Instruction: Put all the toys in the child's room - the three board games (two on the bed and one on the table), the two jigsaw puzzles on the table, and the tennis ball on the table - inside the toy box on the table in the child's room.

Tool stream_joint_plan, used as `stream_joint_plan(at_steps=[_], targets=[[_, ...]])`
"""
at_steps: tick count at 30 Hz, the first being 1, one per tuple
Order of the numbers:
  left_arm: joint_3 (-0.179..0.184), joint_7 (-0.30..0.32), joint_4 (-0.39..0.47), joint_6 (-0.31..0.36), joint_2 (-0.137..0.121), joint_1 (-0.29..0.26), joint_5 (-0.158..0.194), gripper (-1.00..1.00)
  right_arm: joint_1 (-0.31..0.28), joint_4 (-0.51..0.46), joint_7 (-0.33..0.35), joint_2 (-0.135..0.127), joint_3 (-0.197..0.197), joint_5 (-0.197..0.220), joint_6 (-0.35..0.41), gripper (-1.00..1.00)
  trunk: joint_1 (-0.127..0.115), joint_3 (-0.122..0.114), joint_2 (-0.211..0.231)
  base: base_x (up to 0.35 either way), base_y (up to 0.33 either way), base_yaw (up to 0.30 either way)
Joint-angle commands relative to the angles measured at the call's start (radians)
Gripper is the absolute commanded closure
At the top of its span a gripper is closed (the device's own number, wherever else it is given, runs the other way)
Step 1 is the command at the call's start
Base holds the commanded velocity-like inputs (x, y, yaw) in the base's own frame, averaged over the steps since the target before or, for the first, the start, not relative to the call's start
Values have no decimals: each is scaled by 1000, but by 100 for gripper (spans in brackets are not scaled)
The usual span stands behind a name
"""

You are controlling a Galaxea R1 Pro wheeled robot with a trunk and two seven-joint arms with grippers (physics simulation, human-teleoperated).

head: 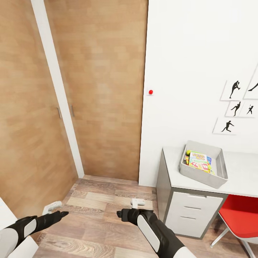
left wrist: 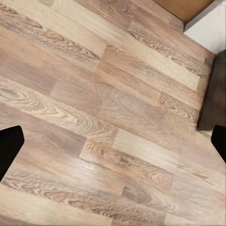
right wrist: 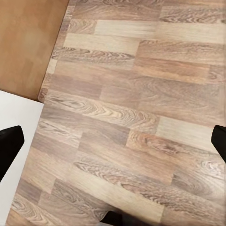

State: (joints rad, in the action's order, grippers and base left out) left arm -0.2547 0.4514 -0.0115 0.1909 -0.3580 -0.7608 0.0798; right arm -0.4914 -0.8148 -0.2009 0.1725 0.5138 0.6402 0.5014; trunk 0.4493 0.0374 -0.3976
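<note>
Two wooden wardrobe doors (head: 71, 89) fill the corner. Right of them, the table (head: 243, 175) carries the toy box (head: 205, 177), board games (head: 198, 160) inside. Left gripper (head: 61, 214) and right gripper (head: 121, 214) hang wide apart-fingered, empty, above the floor (head: 100, 204).

From my seat: floor (head: 96, 215) wood-grain plank laminate, mixed brown tones, slight satin sheen. Wardrobe doors (head: 100, 89) at 12 o'clock, warm wood veneer, matt. Wall (head: 193, 53) plain white, matt. Desk (head: 247, 172) at 3 o'clock, top smooth white, side panel matt grey. Toy box (head: 218, 179) grey, dull plastic look; board games (head: 199, 161) inside, printed card. Chair seat (head: 240, 215) red, smooth plastic. Arm shells glossy black-white.
</note>
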Motion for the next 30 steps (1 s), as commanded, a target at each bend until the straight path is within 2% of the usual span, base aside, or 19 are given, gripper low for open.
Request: stream_joint_plan(at_steps=[1,2,3,4,5,8,9,10,11,13,14,17,19,25,30], targets=[[-4,89,1,24,-23,-1,8,-100,-1,-1,-8,-1,1,10,2,-100,1,2,-2,0,0,0],[-4,142,2,37,-37,-1,8,-100,-1,-1,-8,-1,0,10,3,-100,1,2,-2,0,0,0],[-5,267,5,72,-66,-1,8,-100,-1,0,-7,-2,-2,9,3,-100,1,2,-2,0,0,0],[-5,337,7,94,-81,-1,8,-100,-1,0,-7,-2,-2,9,3,-100,1,2,-2,0,0,0],[-5,485,16,140,-110,-1,7,-100,-2,0,-6,-2,-3,9,3,-100,1,2,-2,0,0,0],[-3,704,47,203,-143,-1,3,-100,-2,0,-5,-2,-4,9,3,-100,1,2,-2,0,0,0],[1,833,80,236,-157,-1,2,-100,-2,0,-4,-2,-4,9,4,-100,1,2,-2,0,0,0],[3,888,96,250,-162,-1,1,-100,-2,0,-4,-2,-4,9,4,-100,1,2,-2,0,0,0],[6,974,128,273,-169,-2,0,-100,-2,0,-4,-2,-4,9,4,-100,1,2,-2,0,0,0],[14,1041,159,297,-170,-2,-2,-100,-2,0,-3,-2,-4,9,5,-100,1,2,-2,0,0,0],[25,1050,171,306,-166,-2,-8,-100,-2,1,-2,-3,-4,9,5,-100,1,2,-2,0,0,0],[52,1045,184,314,-156,-2,-20,-100,-2,1,0,-8,-5,9,5,-100,1,2,-2,0,0,0],[62,1058,188,318,-154,-2,-23,-100,-3,2,1,-23,-5,10,6,-100,1,2,-2,0,0,0],[69,1119,191,320,-153,-2,-29,-100,-3,2,3,-38,-5,10,7,-100,1,2,-2,0,0,0],[72,1119,191,317,-150,-2,-31,-100,-3,2,3,-41,-4,10,8,-100,1,2,-2,0,0,0]])
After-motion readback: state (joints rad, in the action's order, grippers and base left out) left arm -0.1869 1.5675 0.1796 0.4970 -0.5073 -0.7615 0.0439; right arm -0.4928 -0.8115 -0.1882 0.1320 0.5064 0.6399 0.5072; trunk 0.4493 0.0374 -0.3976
